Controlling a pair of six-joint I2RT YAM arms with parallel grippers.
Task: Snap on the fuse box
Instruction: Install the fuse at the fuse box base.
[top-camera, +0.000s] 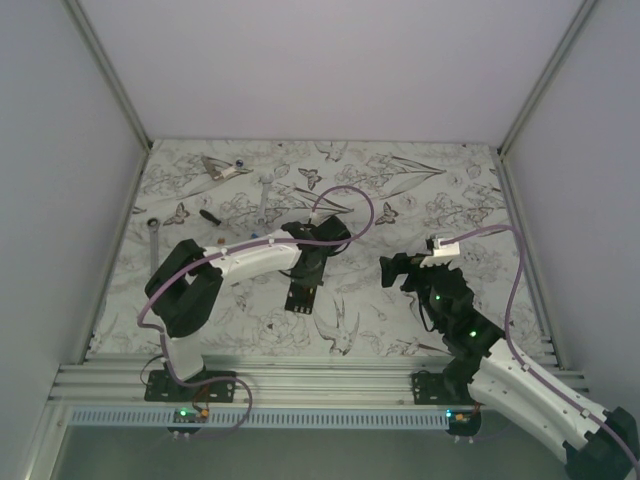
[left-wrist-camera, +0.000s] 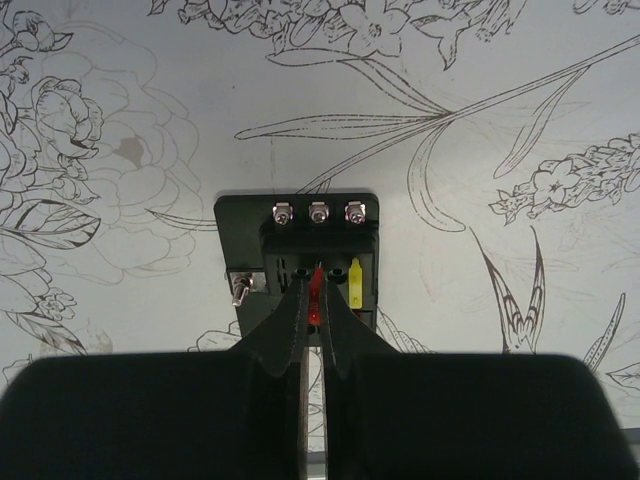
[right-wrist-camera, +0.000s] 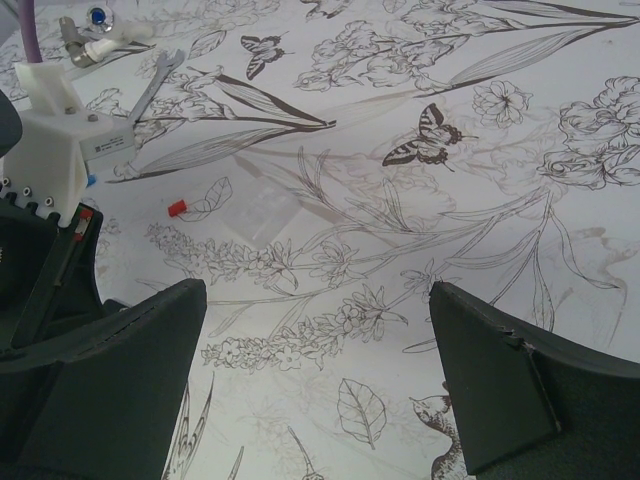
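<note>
The fuse box (left-wrist-camera: 245, 222) is a flat black block with three screws along its far edge and a yellow fuse (left-wrist-camera: 355, 284) in a slot. It lies mid-table in the top view (top-camera: 300, 298). My left gripper (left-wrist-camera: 316, 292) is directly over it, its fingers closed narrowly on a small red fuse (left-wrist-camera: 316, 280) at the box's slots. It also shows in the top view (top-camera: 308, 268). My right gripper (right-wrist-camera: 318, 292) is wide open and empty above the flowered cloth, to the right of the box (top-camera: 392, 270).
A clear flat plastic piece (right-wrist-camera: 262, 208) and a tiny loose red piece (right-wrist-camera: 177, 207) lie on the cloth ahead of the right gripper. Wrenches (top-camera: 262, 200) (top-camera: 153, 233) and other small tools (top-camera: 222, 168) lie at the back left. Walls enclose the table.
</note>
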